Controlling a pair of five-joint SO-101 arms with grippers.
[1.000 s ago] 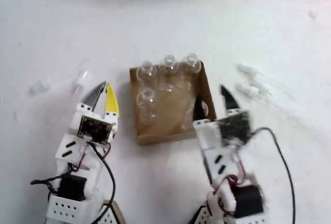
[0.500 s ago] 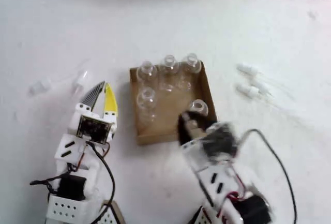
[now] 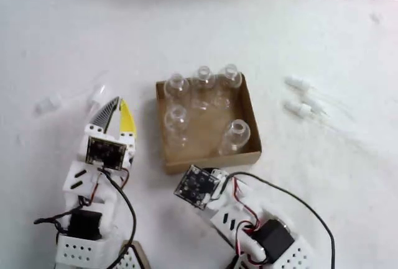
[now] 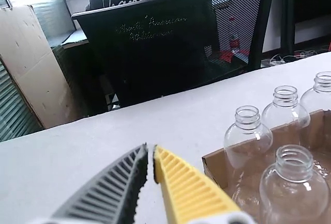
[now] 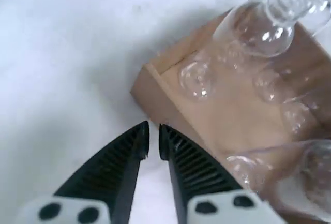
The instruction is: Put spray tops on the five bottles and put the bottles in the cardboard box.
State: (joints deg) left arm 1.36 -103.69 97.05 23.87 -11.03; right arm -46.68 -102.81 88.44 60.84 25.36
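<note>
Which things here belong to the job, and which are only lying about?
For the job:
five bottles
cardboard box
spray tops on the table

Lying about:
black chair behind the table
brown board beside it

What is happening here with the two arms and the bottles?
Five bottles stand in the box, all open, none with a spray top. Some tops lie on the table to the right of the box. Neither arm holds anything: the left gripper is shut beside the box, and the right gripper is shut at the box's near corner.
</note>
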